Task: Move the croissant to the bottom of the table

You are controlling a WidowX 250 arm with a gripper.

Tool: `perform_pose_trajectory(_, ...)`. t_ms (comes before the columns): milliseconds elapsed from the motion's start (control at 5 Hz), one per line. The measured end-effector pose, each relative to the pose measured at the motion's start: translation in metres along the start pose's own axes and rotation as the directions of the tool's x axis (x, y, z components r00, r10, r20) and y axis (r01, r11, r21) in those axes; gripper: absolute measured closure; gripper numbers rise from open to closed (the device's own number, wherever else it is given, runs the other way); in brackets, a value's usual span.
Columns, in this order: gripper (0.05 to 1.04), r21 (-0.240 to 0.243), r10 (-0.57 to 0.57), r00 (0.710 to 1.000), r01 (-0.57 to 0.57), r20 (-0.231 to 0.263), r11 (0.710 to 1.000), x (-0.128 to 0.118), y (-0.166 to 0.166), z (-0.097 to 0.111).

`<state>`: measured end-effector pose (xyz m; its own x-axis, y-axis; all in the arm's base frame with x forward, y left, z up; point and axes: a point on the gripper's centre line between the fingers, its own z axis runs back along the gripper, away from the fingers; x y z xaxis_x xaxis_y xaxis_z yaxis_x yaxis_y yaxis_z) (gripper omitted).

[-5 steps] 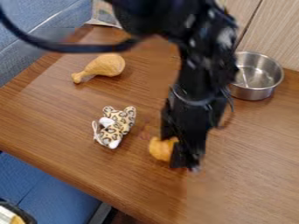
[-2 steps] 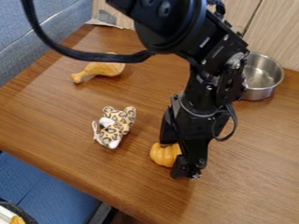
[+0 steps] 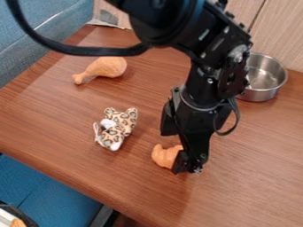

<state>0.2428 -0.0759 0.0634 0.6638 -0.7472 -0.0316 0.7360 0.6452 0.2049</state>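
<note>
- Claw (image 3: 179, 152): fingers parted, one above the croissant, the other against its right side; no closed grip noted.
- Croissant (image 3: 164, 155): lying on the table (image 3: 248, 190), inward from its lower-left edge.
- Spotted plush toy (image 3: 117, 128): left of the croissant, apart from it.
- Metal pot (image 3: 264, 77): near the upper-right edge.
- Drumstick (image 3: 106, 67): near the top corner.

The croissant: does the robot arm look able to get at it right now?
Probably yes: the croissant lies right at the open gripper, and the spotted plush toy lies off to one side, out of the way.
</note>
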Motion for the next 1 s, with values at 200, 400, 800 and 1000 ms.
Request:
perform_pose_trajectory(200, 0.083, 0.012, 0.022, 0.998, -0.022, 0.054, 1.000, -0.004, 0.009, 0.021)
perform_pose_trajectory(400, 0.083, -0.007, 0.045, 0.994, -0.045, 0.102, 0.999, -0.001, 0.020, 0.042)
perform_pose_trajectory(800, 0.083, -0.102, 0.146, 0.974, -0.129, 0.173, 0.986, 0.014, 0.047, 0.067)
perform_pose_trajectory(1000, 0.083, -0.104, 0.151, 0.974, -0.134, 0.171, 0.985, 0.013, 0.048, 0.067)
